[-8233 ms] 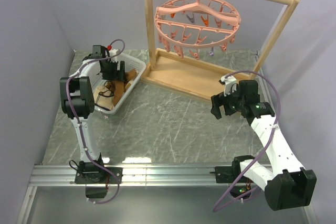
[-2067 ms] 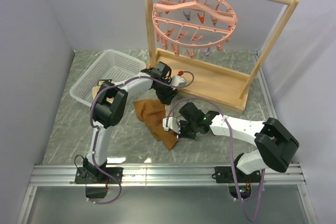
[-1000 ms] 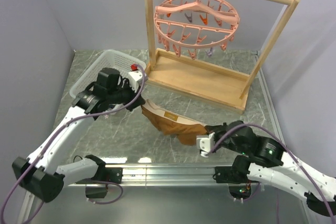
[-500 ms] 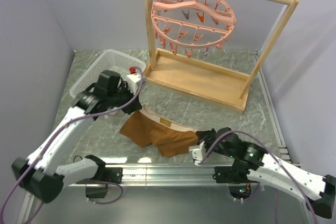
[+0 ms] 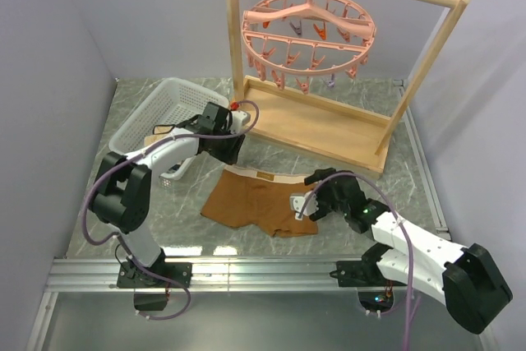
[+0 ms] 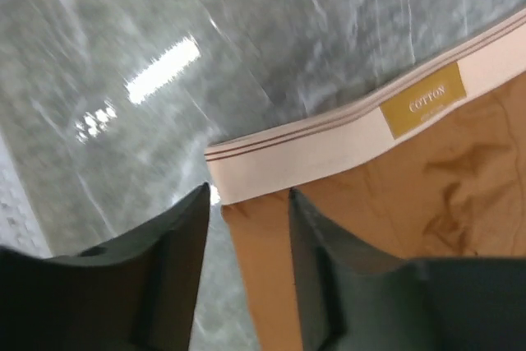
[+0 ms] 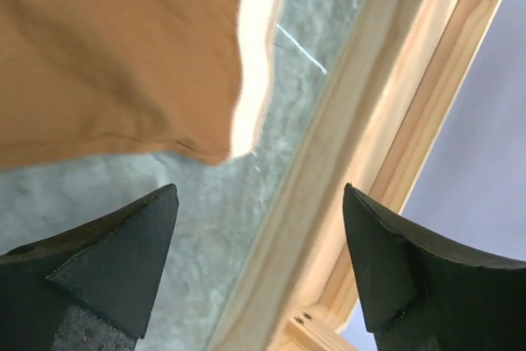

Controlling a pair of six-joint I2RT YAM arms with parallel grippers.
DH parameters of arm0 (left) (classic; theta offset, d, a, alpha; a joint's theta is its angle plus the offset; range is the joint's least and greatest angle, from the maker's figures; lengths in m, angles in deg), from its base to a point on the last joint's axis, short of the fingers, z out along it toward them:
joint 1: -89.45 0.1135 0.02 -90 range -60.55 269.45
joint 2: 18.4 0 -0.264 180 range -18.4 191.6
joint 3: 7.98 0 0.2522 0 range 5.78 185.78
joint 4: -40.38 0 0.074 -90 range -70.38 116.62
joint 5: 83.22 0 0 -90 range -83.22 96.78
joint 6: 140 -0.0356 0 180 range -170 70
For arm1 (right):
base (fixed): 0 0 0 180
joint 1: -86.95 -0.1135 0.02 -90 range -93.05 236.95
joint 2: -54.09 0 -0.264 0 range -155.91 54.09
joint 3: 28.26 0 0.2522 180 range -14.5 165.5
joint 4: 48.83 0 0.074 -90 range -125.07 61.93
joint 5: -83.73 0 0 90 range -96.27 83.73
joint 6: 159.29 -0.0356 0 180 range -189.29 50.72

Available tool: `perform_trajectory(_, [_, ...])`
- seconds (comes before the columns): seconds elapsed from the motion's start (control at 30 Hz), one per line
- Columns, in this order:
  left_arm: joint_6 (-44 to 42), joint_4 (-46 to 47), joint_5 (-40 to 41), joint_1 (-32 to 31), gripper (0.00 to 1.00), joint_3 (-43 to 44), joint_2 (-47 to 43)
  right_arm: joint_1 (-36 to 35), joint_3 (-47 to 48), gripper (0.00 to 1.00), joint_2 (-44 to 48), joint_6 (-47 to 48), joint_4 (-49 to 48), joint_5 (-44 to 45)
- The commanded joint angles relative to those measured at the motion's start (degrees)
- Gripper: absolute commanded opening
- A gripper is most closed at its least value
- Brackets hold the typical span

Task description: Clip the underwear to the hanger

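Observation:
The underwear (image 5: 256, 205), rust-brown with a pale waistband (image 5: 271, 177), lies spread flat on the table. My left gripper (image 5: 233, 152) hovers at the waistband's left corner. In the left wrist view its dark fingers (image 6: 168, 265) stand apart, and the corner of the underwear (image 6: 271, 260) shows between them unpinched. My right gripper (image 5: 306, 198) sits at the waistband's right end. Its jaws are wide open over bare table in the right wrist view (image 7: 259, 195), just off the edge of the underwear (image 7: 115, 47). The salmon-pink hanger (image 5: 309, 32) hangs from the rack's top bar.
The wooden rack's base (image 5: 308, 125) lies just beyond the underwear and shows close to my right gripper as a pale rail (image 7: 362, 121). A white basket (image 5: 160, 108) with a tan garment (image 5: 158, 131) stands at the back left. Walls close in on both sides.
Both grippers held the underwear stretched between them and have now opened. It has dropped flat onto the table. The left arm swung in toward the rack.

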Motion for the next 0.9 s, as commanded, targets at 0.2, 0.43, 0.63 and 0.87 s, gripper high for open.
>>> perform_trajectory(0.2, [-6.5,0.9,-10.9,1.7,0.56,-6.6,-12.7,4.1,24.6,0.76,0.5,-11.5,31.4,-11.6])
perform_trajectory(0.43, [1.1,1.2,-18.3,1.6,0.56,-10.9,-8.9,-3.4,31.4,0.61,-15.6,-26.5,36.3,-14.1])
perform_trajectory(0.63, [2.0,0.8,-15.6,1.6,0.55,-10.3,-1.8,-8.9,32.7,0.57,-28.4,-31.2,32.6,-9.9])
perform_trajectory(0.87, [0.7,-2.6,-13.7,1.6,0.53,-9.8,2.1,-9.5,32.8,0.53,-36.1,-30.5,36.7,-10.5])
